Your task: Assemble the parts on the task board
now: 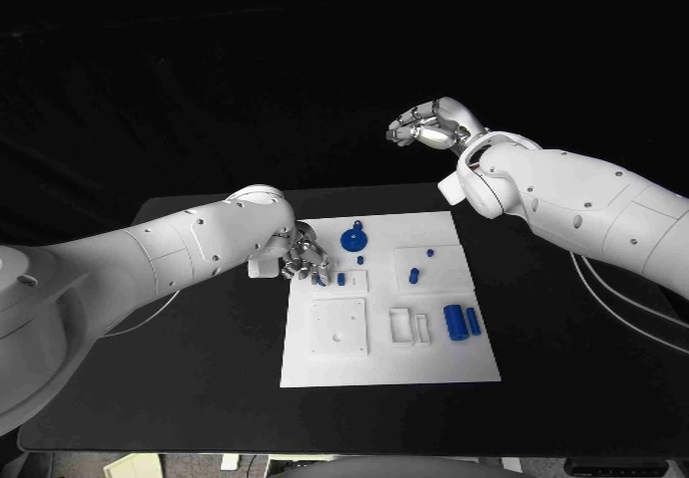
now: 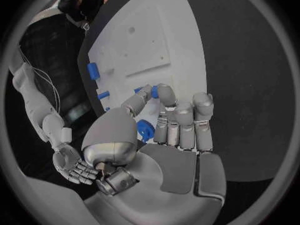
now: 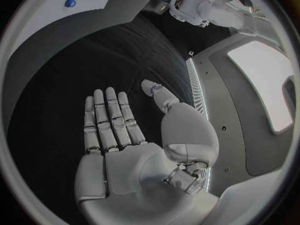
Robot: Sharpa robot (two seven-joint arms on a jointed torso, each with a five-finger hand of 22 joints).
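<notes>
While the white task board (image 1: pixel 387 349) lies in the middle of the black table (image 1: pixel 172 378), the left hand (image 1: pixel 302 261) rests over its far-left corner region, fingertips at a small blue part (image 1: pixel 319 280) by a raised square block. From the left wrist view the fingers (image 2: pixel 181 127) curl together around a blue piece (image 2: pixel 145 130), though whether they truly grip it cannot be told. Elsewhere on the board sit a round blue disc (image 1: pixel 353 239), two short blue pegs (image 1: pixel 413 275) and a pair of blue cylinders (image 1: pixel 460 321) near its right edge. Beyond the table's far side, the right hand (image 1: pixel 426 124) hangs raised, its fingers (image 3: pixel 109 117) apart and holding nothing.
</notes>
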